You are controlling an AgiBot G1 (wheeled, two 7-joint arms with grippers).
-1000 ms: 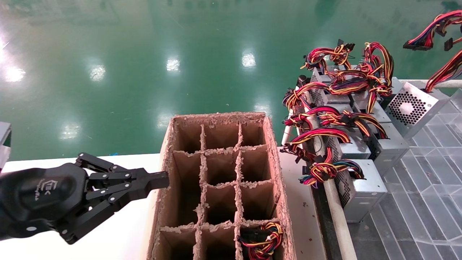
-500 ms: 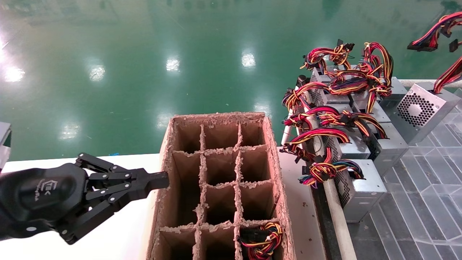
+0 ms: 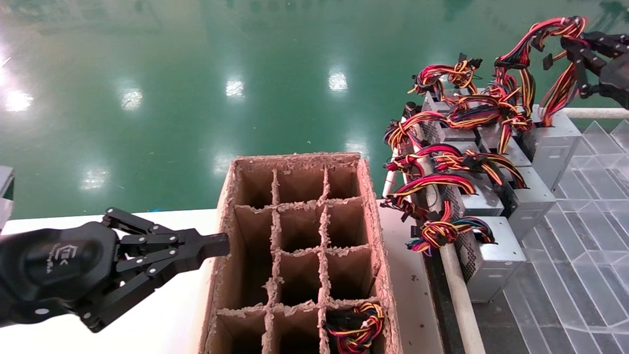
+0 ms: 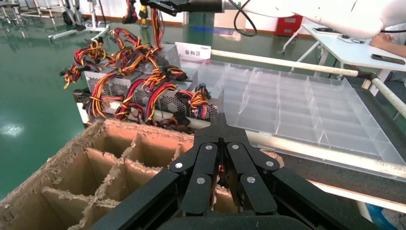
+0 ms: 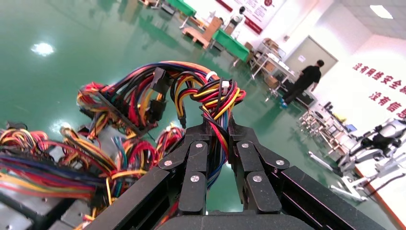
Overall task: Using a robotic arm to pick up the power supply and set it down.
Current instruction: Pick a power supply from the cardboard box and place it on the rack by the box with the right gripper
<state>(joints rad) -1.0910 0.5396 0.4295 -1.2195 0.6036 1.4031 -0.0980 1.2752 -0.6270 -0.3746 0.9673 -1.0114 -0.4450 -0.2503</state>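
Note:
The power supply (image 3: 554,140), a silver-grey metal box, hangs by its red, yellow and black wire bundle (image 3: 554,96) at the far right end of the row of like units. My right gripper (image 3: 574,49) is shut on that bundle up at the top right. In the right wrist view the wires (image 5: 210,96) run up between the closed fingers of the right gripper (image 5: 218,125). My left gripper (image 3: 223,244) is shut and holds nothing. It sits low on the left, its tip above the cardboard box's left edge, clear of it, as the left wrist view also shows (image 4: 219,120).
A brown cardboard box (image 3: 231,206) with divider cells stands in the middle; its near right cell holds a wire bundle (image 3: 356,324). Several power supplies (image 3: 491,246) line a rail to its right. A clear plastic tray (image 3: 585,246) lies beyond them. White table (image 3: 167,319) under the left arm.
The right gripper has come into view at the top right. The hanging power supply swung left toward the row and turned its vent face away. The left arm has not moved.

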